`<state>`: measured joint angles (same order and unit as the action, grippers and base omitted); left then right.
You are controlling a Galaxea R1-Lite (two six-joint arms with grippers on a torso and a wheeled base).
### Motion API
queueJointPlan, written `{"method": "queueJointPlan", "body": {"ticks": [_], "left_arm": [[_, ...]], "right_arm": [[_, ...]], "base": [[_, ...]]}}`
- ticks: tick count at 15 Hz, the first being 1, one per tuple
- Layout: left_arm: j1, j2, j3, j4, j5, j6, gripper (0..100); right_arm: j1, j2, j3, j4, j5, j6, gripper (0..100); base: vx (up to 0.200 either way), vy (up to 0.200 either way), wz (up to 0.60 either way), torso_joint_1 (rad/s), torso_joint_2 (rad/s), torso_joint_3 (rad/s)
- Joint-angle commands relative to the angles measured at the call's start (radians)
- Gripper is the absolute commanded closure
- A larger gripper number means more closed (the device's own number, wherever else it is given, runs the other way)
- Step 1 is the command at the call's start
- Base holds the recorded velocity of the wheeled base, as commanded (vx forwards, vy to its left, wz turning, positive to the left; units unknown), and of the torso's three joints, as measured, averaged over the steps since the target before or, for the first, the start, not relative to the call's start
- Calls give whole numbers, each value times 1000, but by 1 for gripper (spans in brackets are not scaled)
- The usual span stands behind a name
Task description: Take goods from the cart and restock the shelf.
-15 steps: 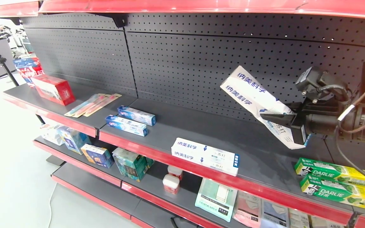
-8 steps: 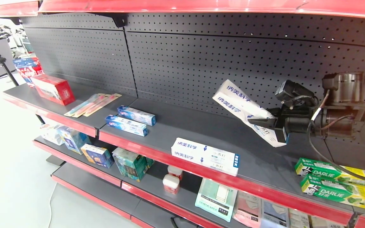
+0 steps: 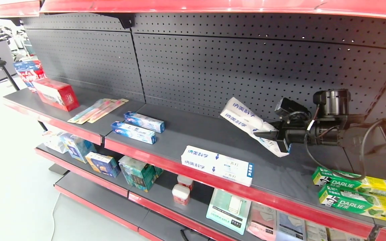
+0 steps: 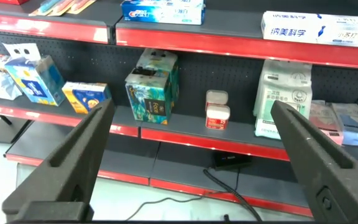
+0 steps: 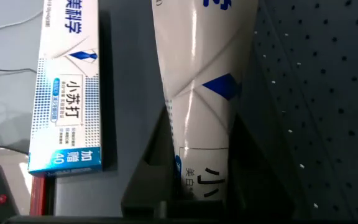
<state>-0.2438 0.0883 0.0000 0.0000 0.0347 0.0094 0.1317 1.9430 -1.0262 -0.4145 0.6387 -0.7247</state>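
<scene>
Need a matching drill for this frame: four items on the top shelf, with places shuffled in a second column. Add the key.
Things:
1. tilted white box
2. flat white box
3. green boxes
4. red box

Places:
A. far left end of the shelf
B. lying along the shelf's front edge
C. clamped in the right gripper
D. right end of the shelf, two side by side

Pairs: 1-C, 2-B, 3-D, 4-A
</scene>
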Motion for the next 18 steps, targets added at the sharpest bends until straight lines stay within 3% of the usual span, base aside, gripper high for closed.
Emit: {"method": "queueJointPlan", "body": {"ticks": [1, 6, 18], "left_arm": [[0, 4, 0, 0, 1, 0, 0], [0, 4, 0, 0, 1, 0, 0], [0, 4, 0, 0, 1, 0, 0]], "right_arm": [[11, 62, -9, -1, 33, -2, 100], [12, 163, -100, -27, 41, -21, 100], [5, 241, -166, -27, 104, -35, 100]], "base": [[0, 0, 0, 0, 0, 0], [0, 0, 0, 0, 0, 0], [0, 0, 0, 0, 0, 0]]}}
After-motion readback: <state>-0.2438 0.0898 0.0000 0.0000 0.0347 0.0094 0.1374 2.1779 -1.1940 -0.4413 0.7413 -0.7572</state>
